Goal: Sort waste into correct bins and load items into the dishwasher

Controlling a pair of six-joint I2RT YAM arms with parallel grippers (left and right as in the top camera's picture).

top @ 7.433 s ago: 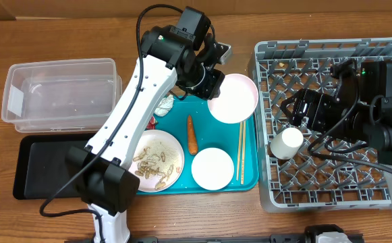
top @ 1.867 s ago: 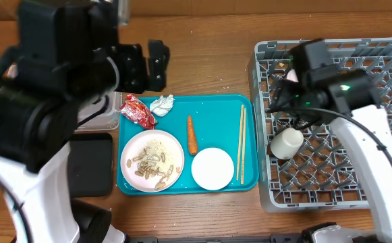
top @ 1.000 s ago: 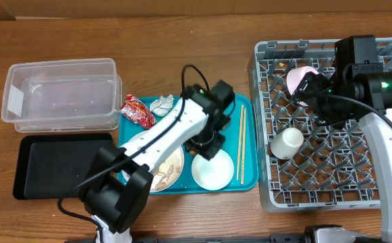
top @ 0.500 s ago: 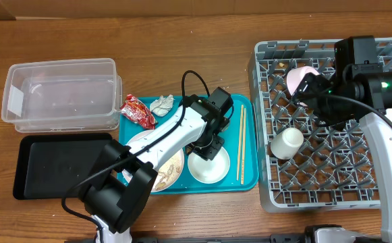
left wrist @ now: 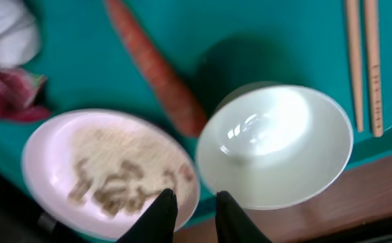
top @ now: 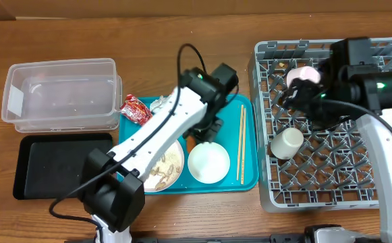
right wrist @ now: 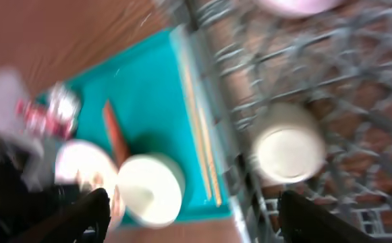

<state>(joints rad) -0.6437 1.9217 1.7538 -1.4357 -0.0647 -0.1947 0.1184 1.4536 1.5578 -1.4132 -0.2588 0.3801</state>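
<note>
Left gripper [left wrist: 194, 216]: my fingers stand narrowly apart, clamped on nothing, above the gap between the white round plate of rice and brown scraps [left wrist: 108, 172] and the white round bowl [left wrist: 273, 145]. The small orange carrot [left wrist: 155, 67] lies at the bowl's 10 o'clock. Right gripper [right wrist: 192, 202]: fingers wide apart, empty, over the grey gridded plastic dish rack [top: 330, 189]. The small white cup [top: 287, 142] is inside the rack.

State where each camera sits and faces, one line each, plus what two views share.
Overhead: above the table, facing down; left arm and right arm show.
Left wrist: over the teal tray, facing down at bowl and plate; left tool shows.
Right wrist: over the dish rack's edge, facing down at cup; right tool shows.
Shared by both wrists: bowl, chopsticks.
</note>
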